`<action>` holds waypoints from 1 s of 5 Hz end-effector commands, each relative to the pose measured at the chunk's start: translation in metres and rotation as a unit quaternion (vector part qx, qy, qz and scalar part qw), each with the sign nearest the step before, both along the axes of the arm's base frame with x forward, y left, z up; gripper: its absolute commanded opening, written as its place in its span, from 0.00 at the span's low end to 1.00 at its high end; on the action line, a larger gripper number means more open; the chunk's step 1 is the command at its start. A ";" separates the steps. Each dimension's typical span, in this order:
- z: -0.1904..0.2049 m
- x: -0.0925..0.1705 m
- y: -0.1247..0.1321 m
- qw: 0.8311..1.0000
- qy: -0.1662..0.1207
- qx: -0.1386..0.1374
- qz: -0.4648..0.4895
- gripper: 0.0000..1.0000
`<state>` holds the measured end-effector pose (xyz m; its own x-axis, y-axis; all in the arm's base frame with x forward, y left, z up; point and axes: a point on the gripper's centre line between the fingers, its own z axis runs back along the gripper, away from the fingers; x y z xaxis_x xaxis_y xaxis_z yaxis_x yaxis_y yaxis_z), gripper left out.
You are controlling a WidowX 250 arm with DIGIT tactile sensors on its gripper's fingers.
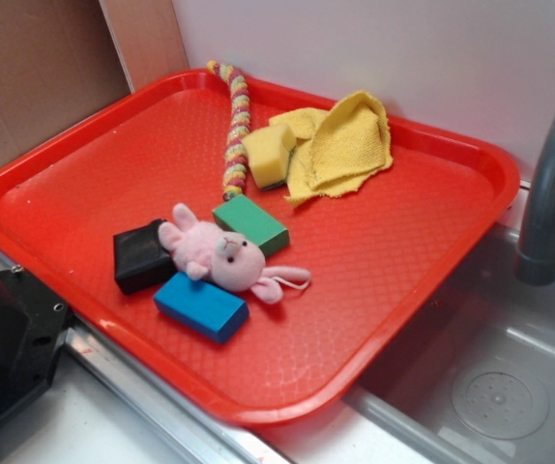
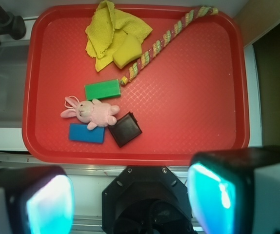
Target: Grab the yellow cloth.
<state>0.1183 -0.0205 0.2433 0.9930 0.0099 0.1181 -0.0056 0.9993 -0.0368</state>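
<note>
Wrist view shows the gripper [image 2: 130, 195] with fingers spread and empty at the bottom of the frame, well short of the yellow cloth [image 2: 106, 29], which lies crumpled at the tray's [image 2: 203, 97] top edge. A good grasp would pinch a raised fold left of the touching sponge [image 2: 127, 51], avoiding the rope [image 2: 164, 41].

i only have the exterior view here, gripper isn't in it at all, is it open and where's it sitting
Observer: In the wrist view the gripper is open, fingers spread wide, off the near edge of the red tray.
Operator: is anything on top of the yellow cloth
Observer: From above, the sponge overlaps one edge of the yellow cloth; the rest is bare.
Operator: rope touching the cloth
Observer: No, from above the rope runs along the sponge's other side, apart from the cloth.
</note>
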 end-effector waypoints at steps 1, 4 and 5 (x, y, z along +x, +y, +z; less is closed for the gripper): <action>0.000 0.000 0.000 1.000 0.000 0.000 0.000 1.00; -0.130 0.140 -0.001 0.999 -0.029 0.019 -0.017 1.00; -0.149 0.189 -0.024 0.998 -0.038 0.021 -0.053 1.00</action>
<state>0.2957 -0.0295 0.0809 0.9881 -0.0680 0.1380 0.0676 0.9977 0.0071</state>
